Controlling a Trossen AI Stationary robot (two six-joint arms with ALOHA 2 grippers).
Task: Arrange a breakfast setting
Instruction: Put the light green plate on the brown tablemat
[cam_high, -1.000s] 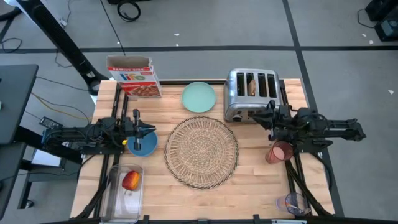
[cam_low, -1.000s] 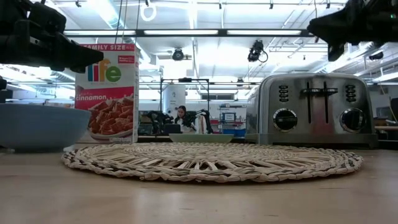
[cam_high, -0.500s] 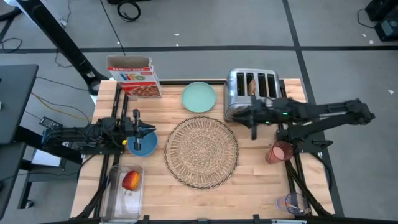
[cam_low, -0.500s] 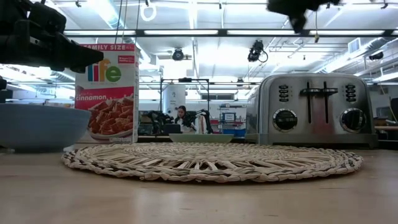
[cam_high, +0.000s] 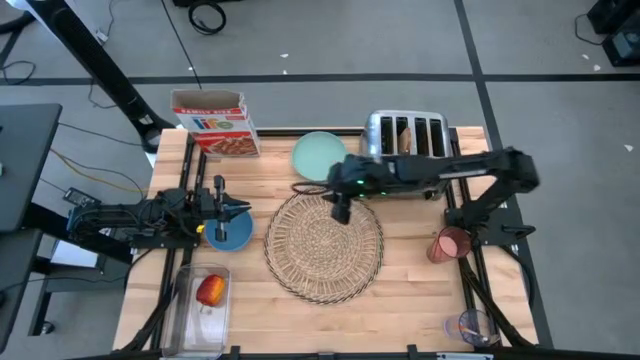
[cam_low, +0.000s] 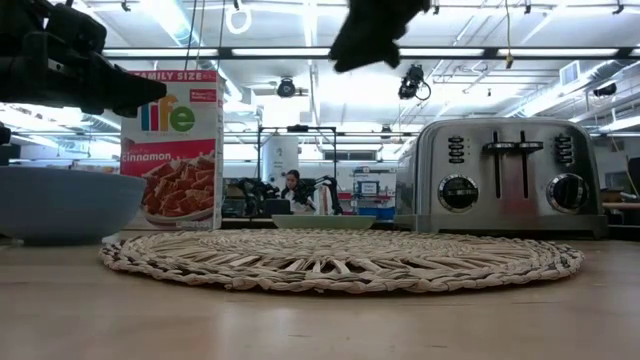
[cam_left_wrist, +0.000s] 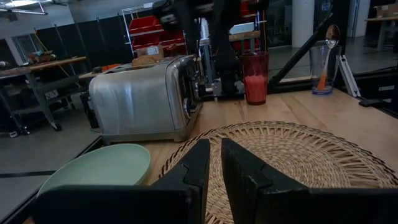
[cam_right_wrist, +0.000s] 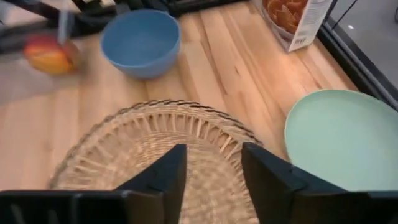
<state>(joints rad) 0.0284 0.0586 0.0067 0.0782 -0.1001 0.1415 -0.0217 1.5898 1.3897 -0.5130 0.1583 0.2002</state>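
Right gripper (cam_high: 338, 207), jaws spread, hovers frame centre over the placemat (cam_high: 323, 243); best approach the plate (cam_high: 319, 156) low at its rim
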